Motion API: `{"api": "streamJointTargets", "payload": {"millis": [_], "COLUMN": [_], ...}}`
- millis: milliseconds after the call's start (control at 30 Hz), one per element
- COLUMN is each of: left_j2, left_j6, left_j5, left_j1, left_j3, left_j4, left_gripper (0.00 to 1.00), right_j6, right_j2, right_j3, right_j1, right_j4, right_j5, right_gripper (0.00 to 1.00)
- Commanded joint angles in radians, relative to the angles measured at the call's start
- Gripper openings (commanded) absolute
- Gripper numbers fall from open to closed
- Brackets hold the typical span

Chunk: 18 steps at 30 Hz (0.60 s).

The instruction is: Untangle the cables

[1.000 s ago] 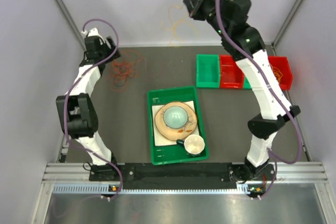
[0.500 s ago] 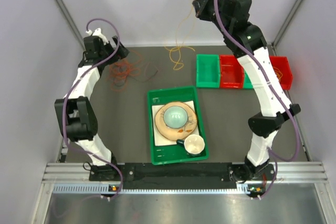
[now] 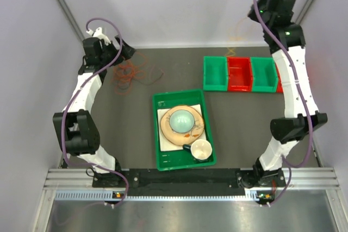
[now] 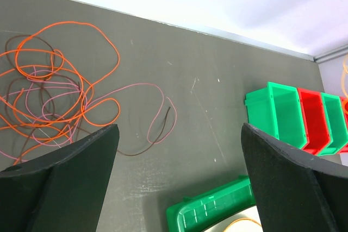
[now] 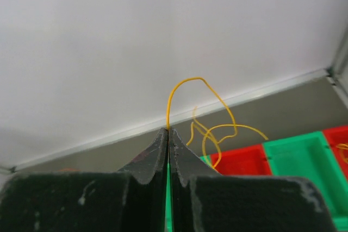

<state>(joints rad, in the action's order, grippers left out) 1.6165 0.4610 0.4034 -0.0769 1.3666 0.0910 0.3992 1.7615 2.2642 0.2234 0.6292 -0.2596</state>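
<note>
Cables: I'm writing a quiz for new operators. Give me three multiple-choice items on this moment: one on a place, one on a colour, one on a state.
1. Where does the tangle lie?
A. in a red bin
B. on the table, left of the tray
C. in the tray

2. What colour is the held cable in the right fingers?
A. black
B. blue
C. yellow

3. How are the left fingers?
A. open, with nothing between them
B. shut on a cable
C. shut on a cup

Answers:
1 B: the top view shows the loops on the dark surface beside the left arm.
2 C: the right wrist view shows a yellow loop rising from the pinch.
3 A: the left wrist view shows a wide gap with the table, cable ends and part of the tray behind it.
</note>
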Motion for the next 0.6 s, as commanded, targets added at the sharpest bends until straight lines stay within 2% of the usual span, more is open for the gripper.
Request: {"api": "streamJointTargets", "payload": {"millis": [0, 200, 333, 567], "left_j2": [-0.041, -0.038, -0.038, -0.010], "left_j6": [0.022, 0.016, 0.013, 0.024], "left_j5": [0.020, 0.008, 0.000, 0.026], "left_j1": [0.002, 0.002, 0.002, 0.005], "left_j3": [0.002, 0.011, 0.015, 0.055], "left_j4": [-0.046, -0.025, -0.020, 0.021], "left_gripper": [0.99, 0.99, 0.99, 0.99], "right_j6": [-0.033, -0.068, -0.057, -0.026], "right_j2": [-0.099, -0.146, -0.180, -0.212], "right_j3": [-0.060, -0.205, -0.334, -0.434], "right_j1": [-0.100, -0.219, -0.358, -0.470], "right_j4": [-0.016, -0.048, -0.086, -0.129], "right_j5": [-0.027, -0.040, -0.003, 0.046], "right_gripper": [0.00, 0.00, 0.00, 0.00]}}
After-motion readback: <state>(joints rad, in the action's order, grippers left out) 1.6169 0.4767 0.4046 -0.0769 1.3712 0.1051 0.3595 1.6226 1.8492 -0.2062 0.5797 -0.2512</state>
